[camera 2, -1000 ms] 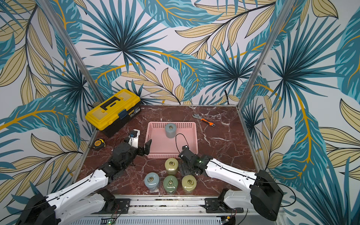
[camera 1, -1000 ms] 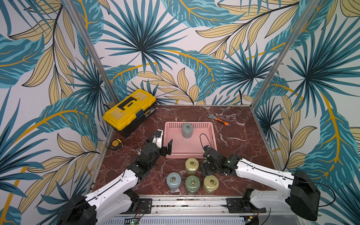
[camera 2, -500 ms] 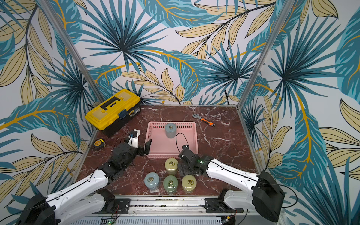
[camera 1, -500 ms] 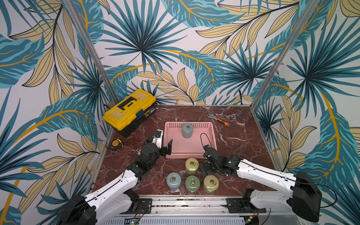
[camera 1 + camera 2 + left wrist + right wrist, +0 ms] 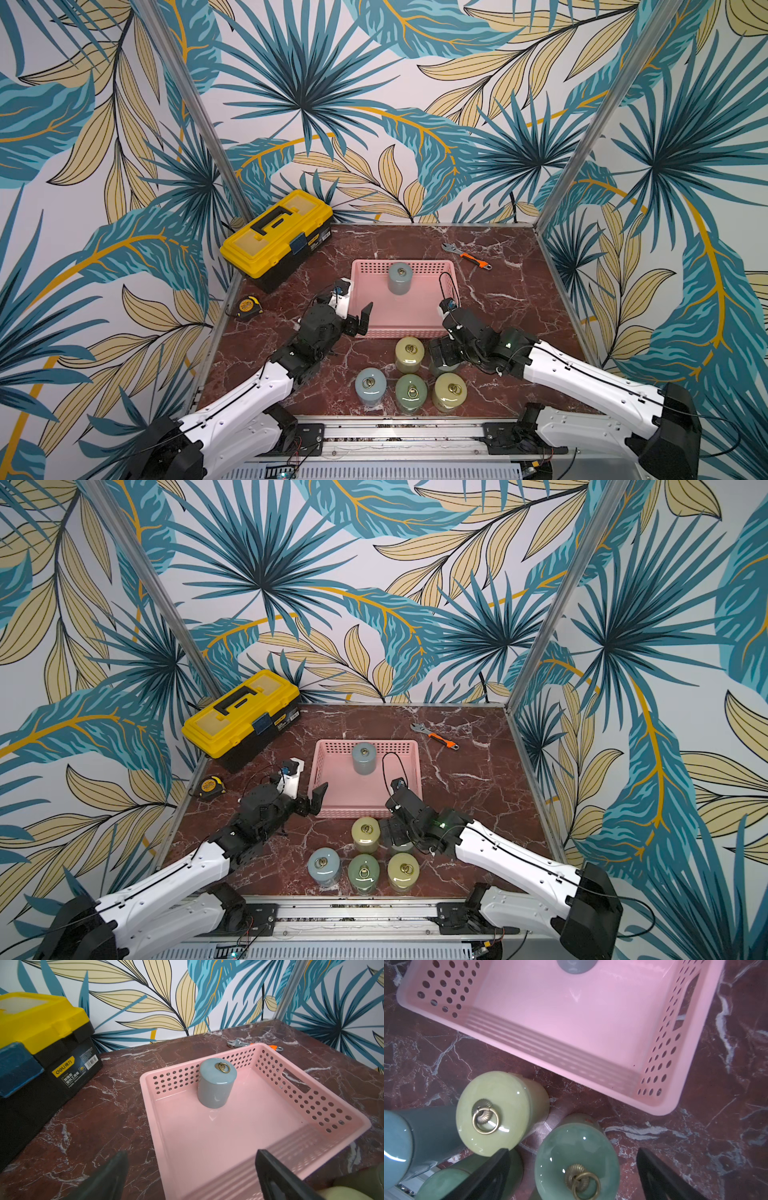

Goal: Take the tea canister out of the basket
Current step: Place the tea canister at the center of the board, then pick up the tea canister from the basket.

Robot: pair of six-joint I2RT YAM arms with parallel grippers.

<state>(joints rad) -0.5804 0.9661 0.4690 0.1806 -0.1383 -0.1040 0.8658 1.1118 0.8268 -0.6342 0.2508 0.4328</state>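
Observation:
The pink basket [image 5: 415, 332] [image 5: 357, 812] lies mid-table. One grey-blue tea canister [image 5: 400, 279] [image 5: 364, 759] [image 5: 216, 1086] with a brass ring stands upright inside it, against the far wall. My left gripper [image 5: 359, 322] [image 5: 191, 1154] is open and holds nothing; it straddles the basket's near-left corner. My right gripper [image 5: 444, 353] [image 5: 573, 1150] is open on the table in front of the basket's near-right corner. Its fingers stand apart on both sides of a green canister [image 5: 577, 1159], with a gap on each side.
Several more canisters stand in front of the basket: yellow-green [image 5: 409, 353], blue [image 5: 370, 384], green [image 5: 411, 392], yellow [image 5: 449, 390]. A yellow toolbox [image 5: 276, 235] sits at the far left, a tape measure [image 5: 249, 306] at the left edge, and a wrench [image 5: 467, 255] at the far right.
My right gripper's fingers have spread wider around the green canister on the table. The left arm has moved slightly; the canister in the basket has not moved.

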